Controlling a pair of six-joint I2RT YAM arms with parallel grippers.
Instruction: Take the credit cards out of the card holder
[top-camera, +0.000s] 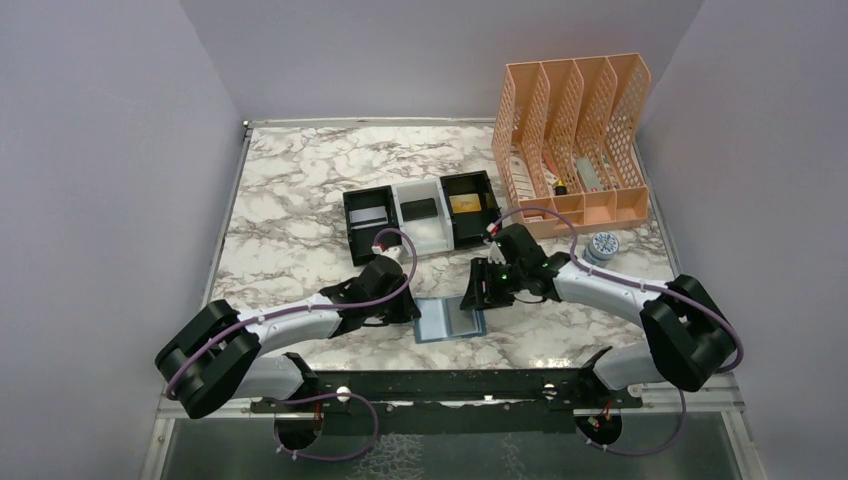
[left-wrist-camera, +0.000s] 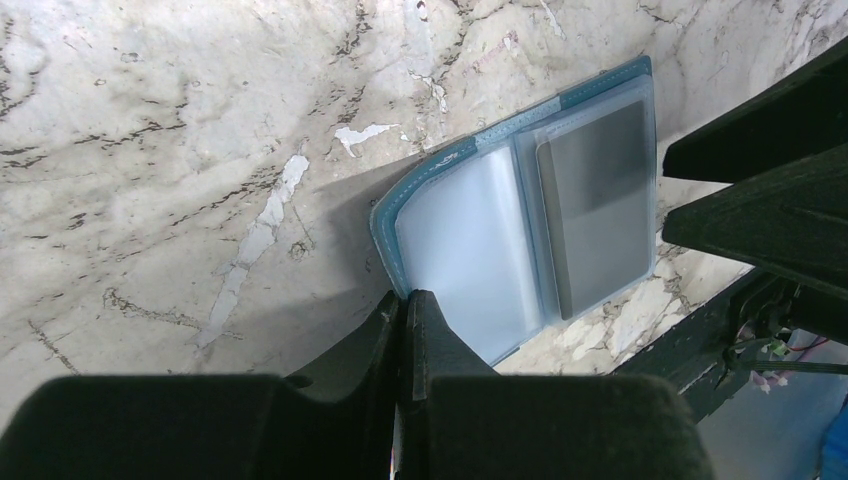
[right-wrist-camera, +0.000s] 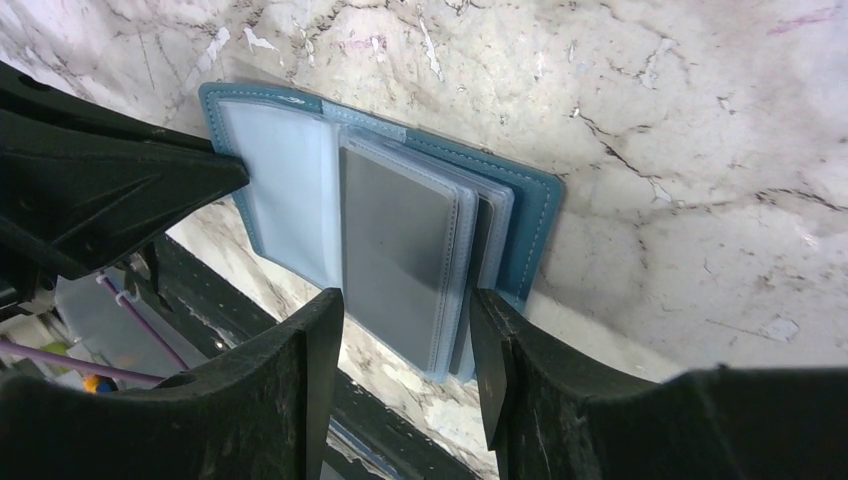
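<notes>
The blue card holder (top-camera: 451, 320) lies open on the marble, near the front edge. In the left wrist view it (left-wrist-camera: 470, 245) shows an empty clear left panel and a grey credit card (left-wrist-camera: 598, 205) in the right panel's sleeve. My left gripper (top-camera: 413, 310) is shut, its tips (left-wrist-camera: 410, 297) pinching the holder's left edge. My right gripper (top-camera: 478, 296) is open, and its fingers (right-wrist-camera: 315, 340) straddle the near end of the sleeves that hold the grey card (right-wrist-camera: 400, 235). A darker card (right-wrist-camera: 484, 265) sits behind it.
A black-and-white three-compartment tray (top-camera: 349, 225) stands behind the holder, with a silvery card (top-camera: 369, 214), a black card (top-camera: 417, 209) and a gold card (top-camera: 463, 204) in it. An orange mesh file organiser (top-camera: 575, 130) and a small round tin (top-camera: 603, 245) stand at the right.
</notes>
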